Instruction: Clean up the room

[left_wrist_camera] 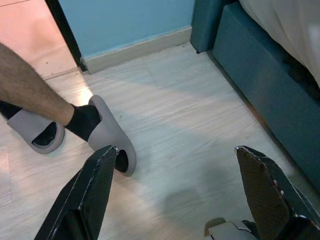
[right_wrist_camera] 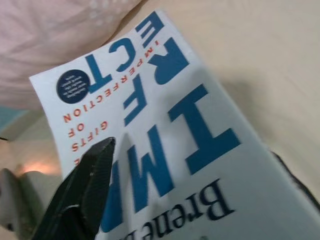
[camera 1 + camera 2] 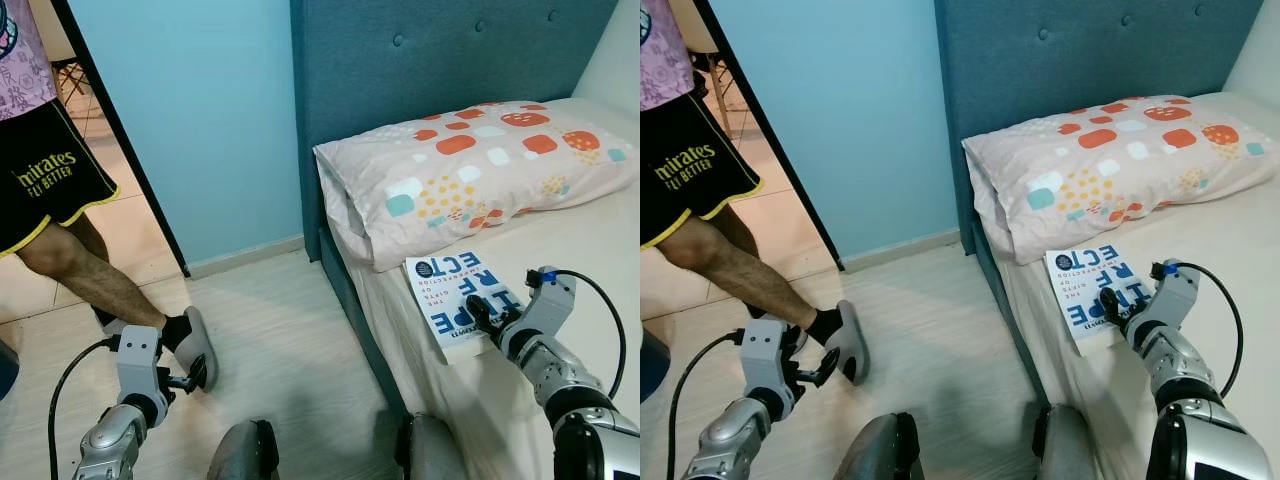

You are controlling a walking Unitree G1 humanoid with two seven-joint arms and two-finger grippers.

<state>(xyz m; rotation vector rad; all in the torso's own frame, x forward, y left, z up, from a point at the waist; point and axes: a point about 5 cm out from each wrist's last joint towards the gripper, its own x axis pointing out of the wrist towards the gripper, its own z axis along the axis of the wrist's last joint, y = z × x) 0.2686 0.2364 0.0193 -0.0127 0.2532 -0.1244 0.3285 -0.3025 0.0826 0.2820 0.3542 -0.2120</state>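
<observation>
A bed with a teal upholstered frame and cream sheet (image 3: 590, 250) fills the robot's right side, a pale pillow patterned with orange and teal patches (image 3: 460, 170) lying against its tufted headboard. On the light wood-plank floor (image 3: 290, 340) a person in black shorts (image 3: 45, 180) stands by the doorway, wearing grey slide sandals (image 1: 107, 132). A white paperback book with big blue lettering (image 3: 460, 295) lies flat at the mattress edge, just below the pillow. The right gripper (image 2: 195, 195) sits spread across the book's near end; the left gripper (image 1: 175, 200) hangs wide apart over the floor.
</observation>
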